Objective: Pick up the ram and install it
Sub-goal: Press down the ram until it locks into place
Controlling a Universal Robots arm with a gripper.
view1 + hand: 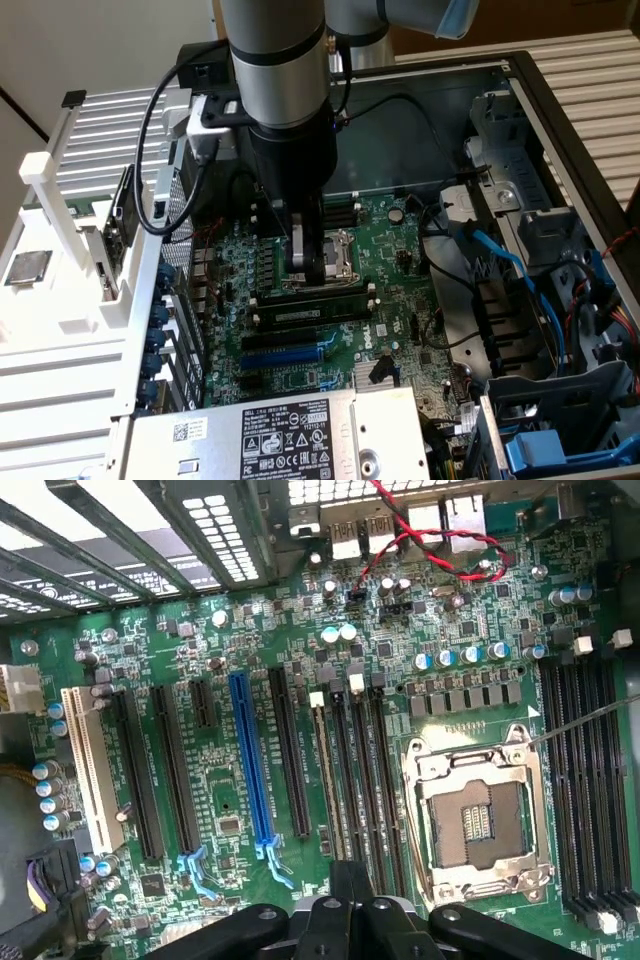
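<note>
In the exterior view the light is harsh and uneven; the white rack (70, 250) on the exterior view's left looks very bright, almost washed out; the inside of the case (420, 110) is darker, with deep shadow under the arm (280, 90); the arm looks a bit fuzzy. In the wrist view the board (300, 680) is well lit and sharp; the grille (160, 540) glows white with glare; the gripper (350, 920) is dark and blurry.

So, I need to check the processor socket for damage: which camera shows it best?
The wrist view: the processor socket lies whole in sight, seen from above. In the exterior view the gripper hides part of it.
</note>
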